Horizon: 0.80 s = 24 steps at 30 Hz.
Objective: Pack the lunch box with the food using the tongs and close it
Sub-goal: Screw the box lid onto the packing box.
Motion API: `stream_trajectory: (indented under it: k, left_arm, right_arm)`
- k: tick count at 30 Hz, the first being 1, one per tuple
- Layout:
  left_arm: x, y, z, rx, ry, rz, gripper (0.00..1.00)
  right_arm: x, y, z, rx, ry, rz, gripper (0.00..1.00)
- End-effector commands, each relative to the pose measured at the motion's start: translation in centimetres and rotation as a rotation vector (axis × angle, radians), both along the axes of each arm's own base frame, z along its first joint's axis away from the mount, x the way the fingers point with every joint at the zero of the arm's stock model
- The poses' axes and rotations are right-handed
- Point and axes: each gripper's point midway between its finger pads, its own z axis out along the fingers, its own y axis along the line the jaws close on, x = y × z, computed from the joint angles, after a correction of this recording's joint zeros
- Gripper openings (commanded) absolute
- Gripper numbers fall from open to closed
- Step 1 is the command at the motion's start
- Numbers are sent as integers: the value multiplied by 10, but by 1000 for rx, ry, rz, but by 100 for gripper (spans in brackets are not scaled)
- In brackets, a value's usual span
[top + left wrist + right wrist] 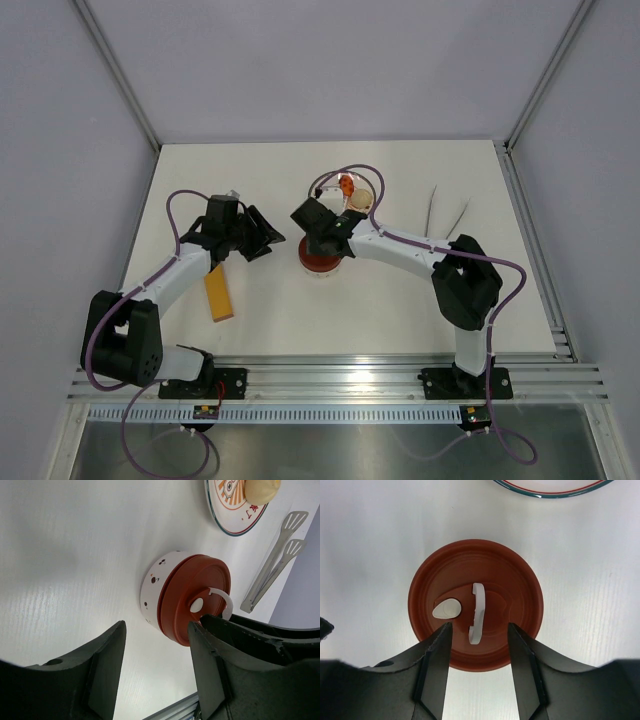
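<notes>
Nearest to the arm bases, a flat yellow bar is lying on the table, beside the left arm. A little farther, the lunch box is standing near the middle of the table, and its dark-red lid is sitting on it, closed. The right gripper is hovering directly over the lid. Its fingers are standing apart, one on each side of the white curved handle, and they are not pinching it. The left gripper is hanging just left of the box, released, with nothing between its jaws. Farther away, the plate is carrying a few pieces of food. The tongs are lying on the table to the right of the plate, untouched.
</notes>
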Motion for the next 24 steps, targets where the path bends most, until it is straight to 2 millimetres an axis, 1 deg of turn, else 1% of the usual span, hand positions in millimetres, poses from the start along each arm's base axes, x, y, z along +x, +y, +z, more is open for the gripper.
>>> stream_trajectory:
  k: [1, 2, 3, 4, 6, 8, 9, 11, 12, 13, 14, 15, 16, 19, 20, 21, 23, 24]
  left_arm:
    - [12, 7, 30, 52, -104, 4, 55]
    - [12, 8, 33, 56, -112, 4, 55]
    - [13, 9, 37, 60, -120, 6, 55]
    - [12, 10, 37, 68, -119, 5, 55]
    - [12, 11, 41, 75, -130, 5, 55]
    - [12, 12, 43, 82, -135, 4, 55]
    - [12, 13, 43, 85, -134, 2, 55]
    - [11, 13, 41, 90, -130, -3, 55]
    - [11, 13, 39, 91, -124, -4, 55]
    - [10, 13, 36, 90, -117, -5, 55]
    - [10, 12, 35, 88, -114, -8, 55]
    - [10, 12, 32, 87, -109, -9, 55]
    - [8, 12, 29, 85, -102, -10, 55]
    - [7, 10, 26, 77, -96, -16, 54]
    - [6, 10, 24, 78, -92, -20, 54]
    - [6, 9, 23, 76, -89, -20, 54]
    - [6, 9, 22, 75, -86, -20, 54]
    - [6, 9, 23, 75, -90, -21, 54]
  right_arm:
    - [8, 0, 49, 38, -77, 54, 55]
    - [7, 0, 48, 20, -66, 56, 55]
    - [8, 0, 40, -5, -46, 61, 54]
    - [10, 2, 45, -11, -49, 62, 54]
    - [9, -1, 34, -51, -23, 61, 53]
    - [10, 0, 29, -62, -14, 65, 54]
    - [9, 1, 19, -78, 4, 69, 55]
    - [8, 3, 12, -90, 25, 79, 57]
    - [9, 4, 0, -106, 42, 83, 61]
    - [7, 9, -6, -99, 63, 109, 63]
    - [4, 11, -14, -109, 84, 125, 63]
    - [1, 14, -27, -119, 119, 142, 63]
    - [-1, 12, -35, -133, 141, 145, 64]
    - [-7, 6, -49, -162, 177, 148, 63]
    - [-8, 6, -47, -161, 173, 150, 63]
    - [-8, 6, -38, -146, 157, 149, 63]
    - [-5, 3, -27, -149, 130, 151, 63]
    - [-2, 4, -13, -137, 104, 158, 63]
